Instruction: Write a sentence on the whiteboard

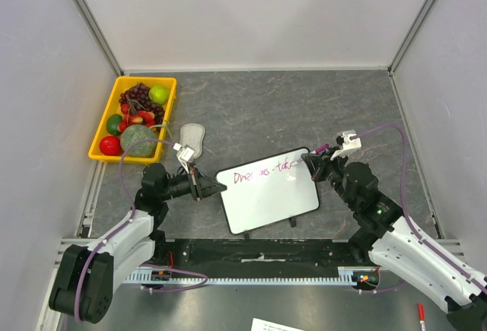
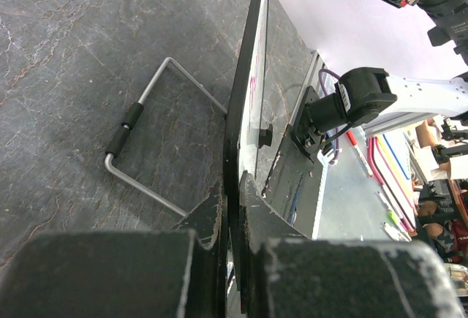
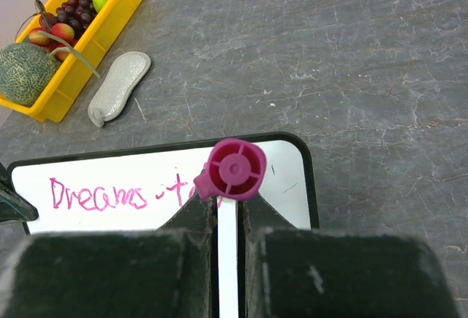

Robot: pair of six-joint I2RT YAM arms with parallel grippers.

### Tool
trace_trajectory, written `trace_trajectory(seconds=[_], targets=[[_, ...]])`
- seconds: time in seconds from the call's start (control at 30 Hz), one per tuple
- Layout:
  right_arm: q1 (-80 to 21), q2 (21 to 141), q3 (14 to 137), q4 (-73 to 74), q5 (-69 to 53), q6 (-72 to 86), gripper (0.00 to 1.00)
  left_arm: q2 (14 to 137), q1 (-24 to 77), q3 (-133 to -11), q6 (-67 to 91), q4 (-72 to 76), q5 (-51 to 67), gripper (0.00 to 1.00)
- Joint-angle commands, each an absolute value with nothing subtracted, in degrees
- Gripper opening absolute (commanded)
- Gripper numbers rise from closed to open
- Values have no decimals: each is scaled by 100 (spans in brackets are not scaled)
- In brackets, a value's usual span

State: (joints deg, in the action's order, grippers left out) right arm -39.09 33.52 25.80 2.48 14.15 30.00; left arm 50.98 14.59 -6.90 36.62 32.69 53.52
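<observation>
The whiteboard lies tilted in the middle of the table, black-framed, with the sentence in magenta reading "Dreams" plus a few more letters along its top. My left gripper is shut on the board's left edge; in the left wrist view the gripper pinches the black frame. My right gripper is at the board's top right corner, shut on a marker whose magenta end faces the camera. The gripper hovers just right of the sentence on the whiteboard. The marker's tip is hidden.
A yellow tray of fruit stands at the back left, with a grey oval eraser pad beside it. A wire stand sticks out behind the board. Grey walls close in three sides. A red pen lies at the near right.
</observation>
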Motion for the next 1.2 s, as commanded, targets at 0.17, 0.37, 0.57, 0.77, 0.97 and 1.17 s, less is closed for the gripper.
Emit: trace_trajectory(seconds=[0.17, 0.37, 0.57, 0.77, 0.97, 1.17], targets=[[-3894, 3322, 2391, 387, 1590, 2892, 0, 5045, 1468, -677, 3225, 3384, 5291, 2], [-3894, 3296, 2426, 474, 1810, 2918, 0, 5036, 1468, -677, 3226, 3375, 5291, 2], [-3894, 3226, 2531, 484, 2012, 2971, 0, 5036, 1468, -677, 3226, 3384, 5291, 2], [-3893, 2840, 2715, 615, 1908, 2971, 0, 5027, 1468, -677, 3226, 3375, 5291, 2], [-3894, 2496, 3102, 843, 1731, 2716, 0, 5028, 1468, -677, 3225, 3384, 5282, 2], [-3894, 2487, 3313, 993, 1705, 2602, 0, 5036, 1468, -685, 3217, 3366, 5273, 2]])
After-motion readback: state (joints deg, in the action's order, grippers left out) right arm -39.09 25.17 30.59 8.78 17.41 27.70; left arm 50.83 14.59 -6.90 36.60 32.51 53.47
